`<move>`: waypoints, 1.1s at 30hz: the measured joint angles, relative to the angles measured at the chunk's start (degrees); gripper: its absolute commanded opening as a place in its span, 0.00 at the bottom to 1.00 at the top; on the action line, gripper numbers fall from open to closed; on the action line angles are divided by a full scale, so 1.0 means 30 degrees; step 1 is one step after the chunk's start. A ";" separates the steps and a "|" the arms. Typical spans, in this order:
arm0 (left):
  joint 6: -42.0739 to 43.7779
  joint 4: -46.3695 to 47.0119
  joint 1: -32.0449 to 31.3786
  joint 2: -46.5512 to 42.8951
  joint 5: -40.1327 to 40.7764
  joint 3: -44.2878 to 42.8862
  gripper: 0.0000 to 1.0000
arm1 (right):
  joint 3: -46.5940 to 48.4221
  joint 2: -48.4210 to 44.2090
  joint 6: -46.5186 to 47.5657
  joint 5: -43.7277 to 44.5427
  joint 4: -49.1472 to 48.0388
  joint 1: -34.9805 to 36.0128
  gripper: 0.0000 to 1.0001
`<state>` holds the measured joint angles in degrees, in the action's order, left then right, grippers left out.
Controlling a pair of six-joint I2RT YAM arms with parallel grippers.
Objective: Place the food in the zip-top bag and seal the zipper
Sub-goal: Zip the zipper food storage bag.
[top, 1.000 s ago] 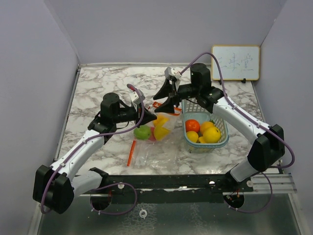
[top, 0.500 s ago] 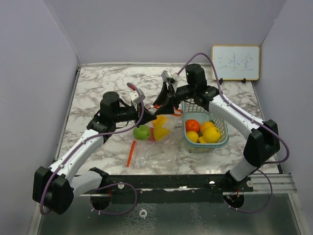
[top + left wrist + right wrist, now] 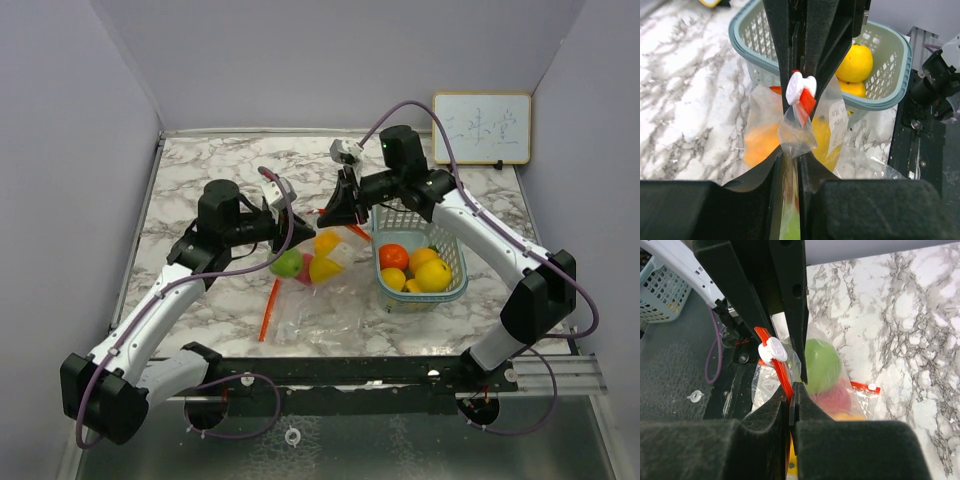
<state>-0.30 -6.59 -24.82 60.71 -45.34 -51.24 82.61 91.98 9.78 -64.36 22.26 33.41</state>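
Right gripper [image 3: 791,390]: open a second ago, now clamps the zipper [image 3: 782,375]. Left gripper [image 3: 790,161]: slightly open at the zip-top bag [image 3: 762,115] rim. Means sealing's next, despite food [image 3: 855,62] in the basket [image 3: 747,45].

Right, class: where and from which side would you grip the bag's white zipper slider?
Probably pinch the white slider across its two broad faces, coming from the top edge of the bag: it straddles the red zipper track there, and fruit bulges beneath.
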 measured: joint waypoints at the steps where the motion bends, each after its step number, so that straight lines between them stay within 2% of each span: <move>1: 0.0262 -0.0087 0.0000 -0.0219 0.0240 -0.0160 0.22 | 0.0306 0.0000 -0.0007 0.0000 0.0219 0.0000 0.02; 3: 0.0532 -0.0087 0.0000 -0.0554 0.0444 -0.0386 0.25 | 0.0933 0.0007 0.0036 -0.0007 0.0670 0.0000 0.02; 8: 0.0444 0.0641 0.0000 -0.0619 0.0474 -0.0685 0.40 | 0.1668 0.0022 0.0270 -0.0007 0.1647 -0.0029 0.02; 9: 0.0379 0.0794 0.0000 -0.0583 0.0481 -0.0685 0.45 | 0.1756 0.0029 0.0321 -0.0007 0.1814 -0.0029 0.02; 12: 0.0138 0.1246 0.0007 -0.0532 0.0495 -0.0699 0.68 | 0.1836 0.0036 0.0350 -0.0007 0.2178 -0.0036 0.02; 14: -0.0007 0.1523 0.0007 -0.0539 0.0532 -0.0772 0.74 | 0.1843 0.0044 0.0364 0.0000 0.2448 -0.0029 0.02; 17: -0.0350 0.2178 0.0007 -0.0554 0.0758 -0.0976 0.75 | 0.1887 0.0073 0.0372 0.0000 0.2783 -0.0029 0.02; 20: -0.0678 0.2849 0.0007 -0.0554 0.0838 -0.1056 0.69 | 0.2135 0.0095 0.0379 0.0007 0.3126 -0.0029 0.02; 22: -0.0874 0.3213 0.0007 -0.0554 0.0831 -0.1056 0.61 | 0.2317 0.0095 0.0386 0.0007 0.3198 -0.0029 0.02; 24: -0.1035 0.3541 0.0007 -0.0532 0.0794 -0.1056 0.48 | 0.2455 0.0102 0.0386 0.0000 0.3235 -0.0029 0.02; 26: -0.1282 0.3905 0.0007 -0.0510 0.0743 -0.1035 0.24 | 0.2543 0.0102 0.0386 0.0000 0.3264 -0.0029 0.02; 29: -0.1552 0.4532 0.0007 -0.0488 0.0590 -0.0867 0.06 | 0.2557 0.0102 0.0393 0.0007 0.3330 -0.0029 0.02; 31: -0.1683 0.4794 0.0007 -0.0444 0.0372 -0.0772 0.00 | 0.2557 0.0102 0.0408 0.0022 0.3424 -0.0036 0.02; 33: -0.1858 0.5027 0.0007 -0.0357 0.0233 -0.0714 0.00 | 0.2557 0.0102 0.0423 0.0087 0.3490 -0.0080 0.02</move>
<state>-5.87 8.49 -24.80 59.64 -44.64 -53.39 90.28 92.29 11.05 -64.10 32.73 33.17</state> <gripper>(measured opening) 0.029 0.032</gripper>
